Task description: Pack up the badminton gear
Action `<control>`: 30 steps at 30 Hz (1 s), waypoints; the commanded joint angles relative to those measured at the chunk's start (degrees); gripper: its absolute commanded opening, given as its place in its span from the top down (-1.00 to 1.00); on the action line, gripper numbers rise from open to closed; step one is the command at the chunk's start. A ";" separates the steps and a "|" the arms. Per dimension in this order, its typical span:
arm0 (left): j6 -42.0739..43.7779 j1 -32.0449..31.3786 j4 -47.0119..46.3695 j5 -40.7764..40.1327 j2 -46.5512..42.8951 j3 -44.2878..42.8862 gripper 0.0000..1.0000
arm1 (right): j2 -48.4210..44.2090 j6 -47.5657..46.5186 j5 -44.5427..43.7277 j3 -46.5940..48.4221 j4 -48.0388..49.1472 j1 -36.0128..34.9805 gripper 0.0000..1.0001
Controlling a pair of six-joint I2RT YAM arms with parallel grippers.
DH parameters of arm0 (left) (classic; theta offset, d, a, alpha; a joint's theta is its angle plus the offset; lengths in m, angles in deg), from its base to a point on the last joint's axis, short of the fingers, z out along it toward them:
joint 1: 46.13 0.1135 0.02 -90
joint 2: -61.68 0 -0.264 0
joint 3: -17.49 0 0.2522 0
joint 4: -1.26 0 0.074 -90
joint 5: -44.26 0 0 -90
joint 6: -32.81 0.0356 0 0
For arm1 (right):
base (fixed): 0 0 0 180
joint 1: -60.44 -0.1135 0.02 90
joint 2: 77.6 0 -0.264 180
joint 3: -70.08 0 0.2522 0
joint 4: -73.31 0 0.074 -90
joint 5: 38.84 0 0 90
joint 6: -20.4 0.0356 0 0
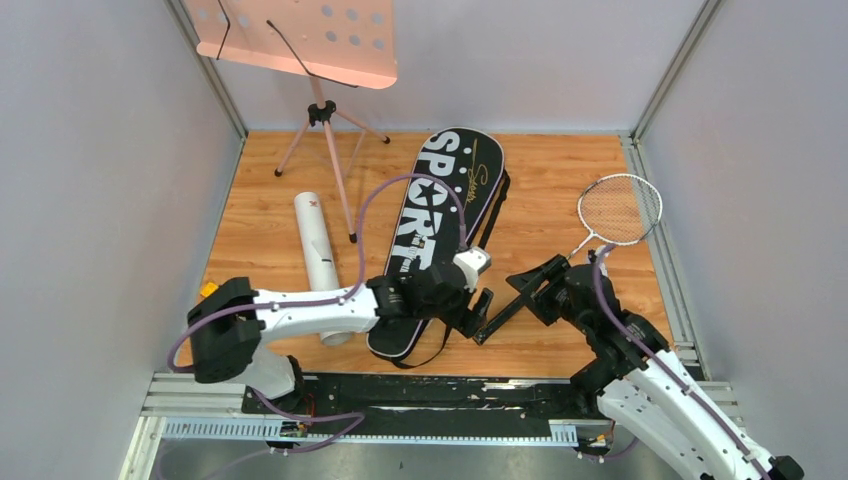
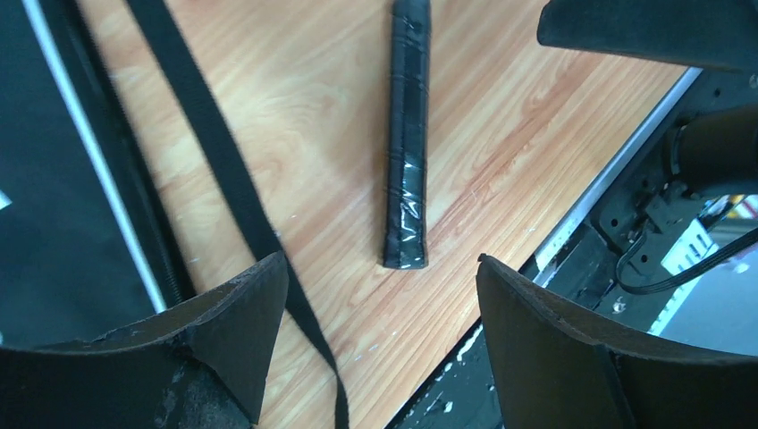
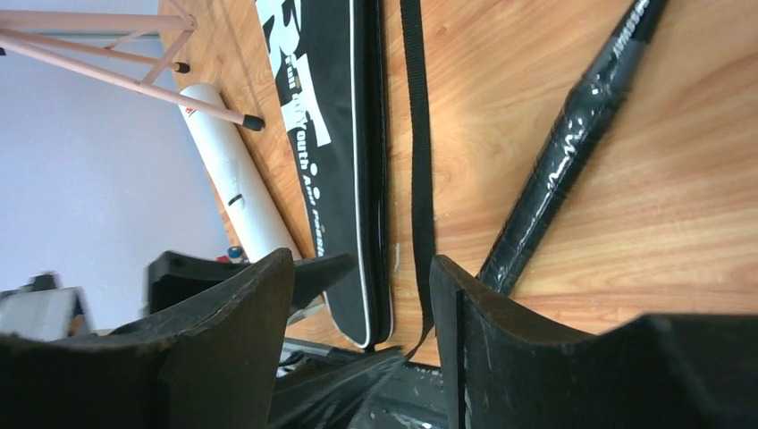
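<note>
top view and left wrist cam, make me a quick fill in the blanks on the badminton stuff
1. The black bag carries the white word ___.
2. In the top view the white tube lies to the ___ of that bag.
3. The music stand at the back is coloured ___.
4. The left gripper hangs ___ over the racket's black grip.
Missing words: SPORT; left; pink; open

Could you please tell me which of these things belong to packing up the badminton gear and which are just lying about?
Part of the job: racket, black bag, white tube.

Just lying about: pink music stand, small yellow object by the left arm.
</note>
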 commanded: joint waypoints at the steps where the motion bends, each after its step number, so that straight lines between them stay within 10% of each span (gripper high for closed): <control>1: 3.44 -2.82 -3.81 -0.90 5.79 -3.88 -0.69 | -3.95 3.89 -1.96 -0.80 -4.98 0.08 -0.16; 30: 3.67 -9.33 -4.45 -12.63 23.14 -8.36 -0.42 | -13.61 4.12 -4.06 -1.37 -8.96 0.13 -0.16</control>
